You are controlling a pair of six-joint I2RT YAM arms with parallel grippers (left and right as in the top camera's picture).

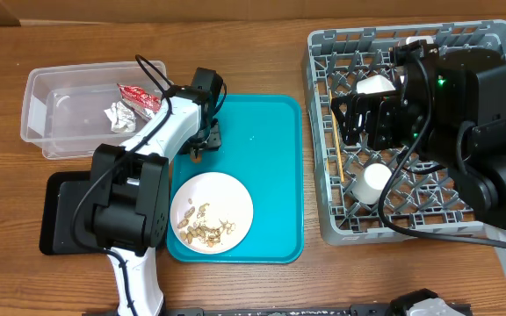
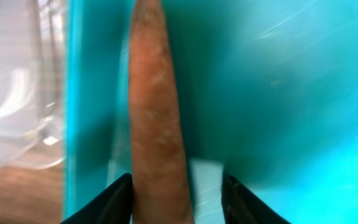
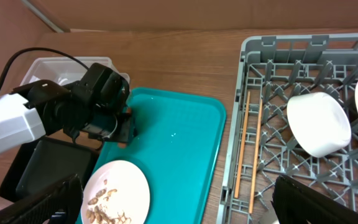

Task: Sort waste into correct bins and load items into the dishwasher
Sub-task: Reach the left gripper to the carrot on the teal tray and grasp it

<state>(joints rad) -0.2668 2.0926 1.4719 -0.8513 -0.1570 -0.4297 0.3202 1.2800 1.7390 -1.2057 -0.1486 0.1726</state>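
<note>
An orange-brown, carrot-like scrap [image 2: 154, 118] lies on the teal tray [image 1: 271, 175] near its left edge. My left gripper [image 2: 176, 199] is open with its fingers on either side of the scrap: the left finger touches it and a gap shows at the right finger. It also shows in the overhead view [image 1: 202, 145]. A white plate [image 1: 211, 211] with food scraps sits on the tray's near part. My right gripper [image 3: 182, 205] is open wide and empty, and hovers over the grey dish rack's [image 1: 411, 219] left side [image 1: 363, 118].
A clear bin [image 1: 60, 114] at the back left holds a red wrapper [image 1: 139, 95] and crumpled paper. A black bin [image 1: 64, 211] stands left of the tray. The rack holds white cups [image 1: 372, 183], a bowl [image 3: 319, 124] and wooden chopsticks [image 3: 244, 149].
</note>
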